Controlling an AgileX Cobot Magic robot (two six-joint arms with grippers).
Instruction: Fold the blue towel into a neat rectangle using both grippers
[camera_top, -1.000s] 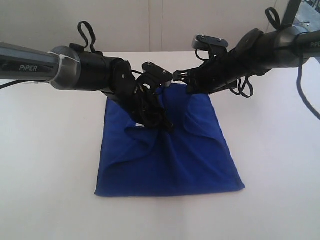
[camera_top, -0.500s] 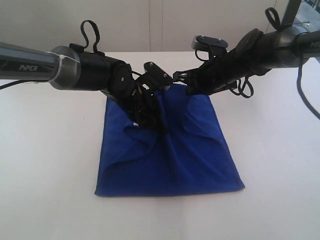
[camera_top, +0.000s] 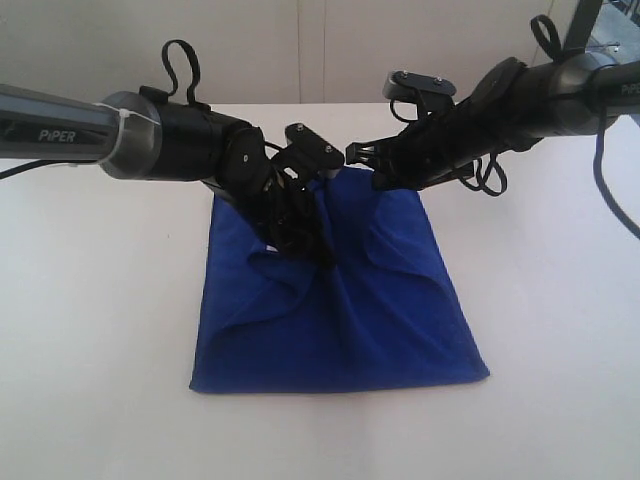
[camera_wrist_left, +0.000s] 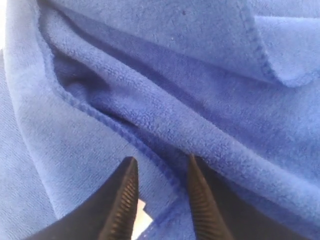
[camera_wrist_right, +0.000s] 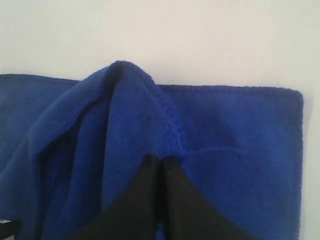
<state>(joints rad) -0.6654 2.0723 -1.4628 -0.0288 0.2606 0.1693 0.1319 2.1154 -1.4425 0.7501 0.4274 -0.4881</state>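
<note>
The blue towel (camera_top: 370, 320) lies on the white table, roughly square, with creases running toward its far middle. My left gripper (camera_top: 322, 256) points down onto those creases. In the left wrist view my left gripper (camera_wrist_left: 161, 161) is open, its ribbed fingers (camera_wrist_left: 125, 195) either side of a stitched hem, with a small white label (camera_wrist_left: 141, 220) between them. My right gripper (camera_top: 352, 154) is at the towel's far edge. In the right wrist view my right gripper (camera_wrist_right: 162, 161) is shut on a raised fold of the blue towel (camera_wrist_right: 130, 110).
The white table (camera_top: 100, 330) stretches on all sides of the towel, with a pale wall (camera_top: 300, 50) behind its far edge. Both black arms cross above the towel's far half, with cable loops (camera_top: 180, 65) hanging off them.
My left gripper has shifted slightly to the left over the creases. The right gripper and the towel's outline look the same.
</note>
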